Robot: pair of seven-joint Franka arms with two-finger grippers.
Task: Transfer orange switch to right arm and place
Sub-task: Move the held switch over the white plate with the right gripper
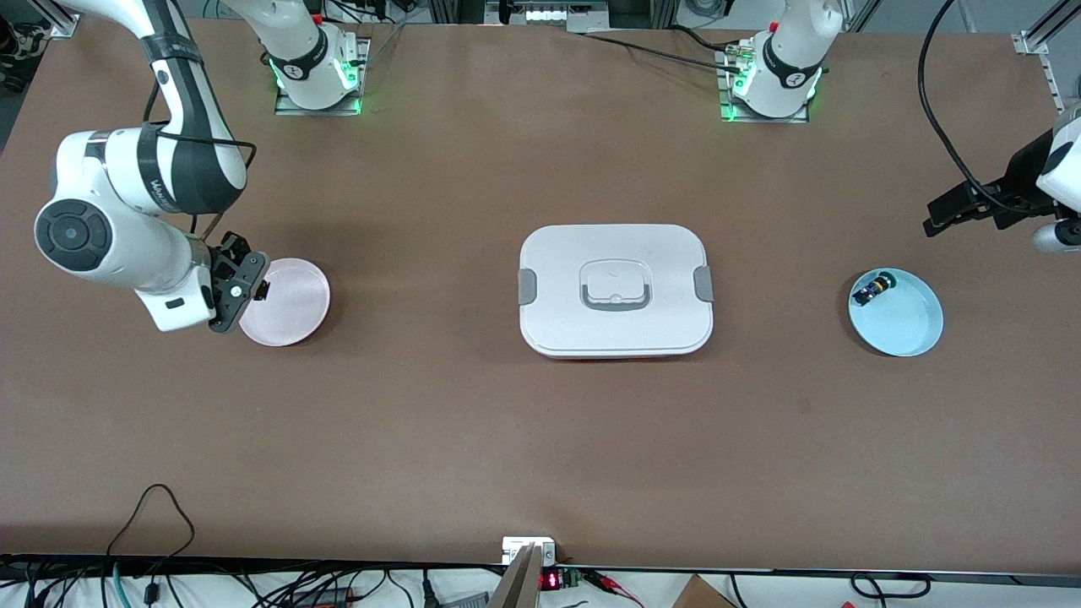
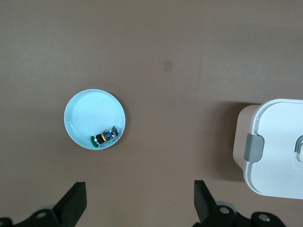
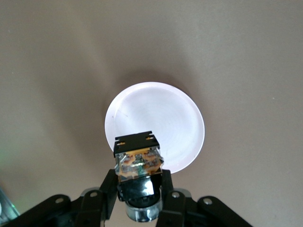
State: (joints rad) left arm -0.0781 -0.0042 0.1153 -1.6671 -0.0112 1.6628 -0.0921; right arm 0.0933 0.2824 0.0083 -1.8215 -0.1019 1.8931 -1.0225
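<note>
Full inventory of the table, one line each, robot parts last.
Pink plate: 1, pale pink, toward the right arm's end.
Orange switch: 1, black with orange end, in the right gripper over the pink plate's edge.
Box: 1, white, grey latches, lid on, table middle.
Blue plate: 1, light blue, toward the left arm's end.
Small part: 1, black with blue and green bits, on the blue plate.
Right gripper: shut on the switch.
Left gripper: open, waiting above the table beside the blue plate.

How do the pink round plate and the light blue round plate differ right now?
The pink round plate lies bare at the right arm's end; the light blue round plate, at the left arm's end, holds a small black part. The right gripper holds the orange switch over the pink one. Both are round and shallow.
</note>
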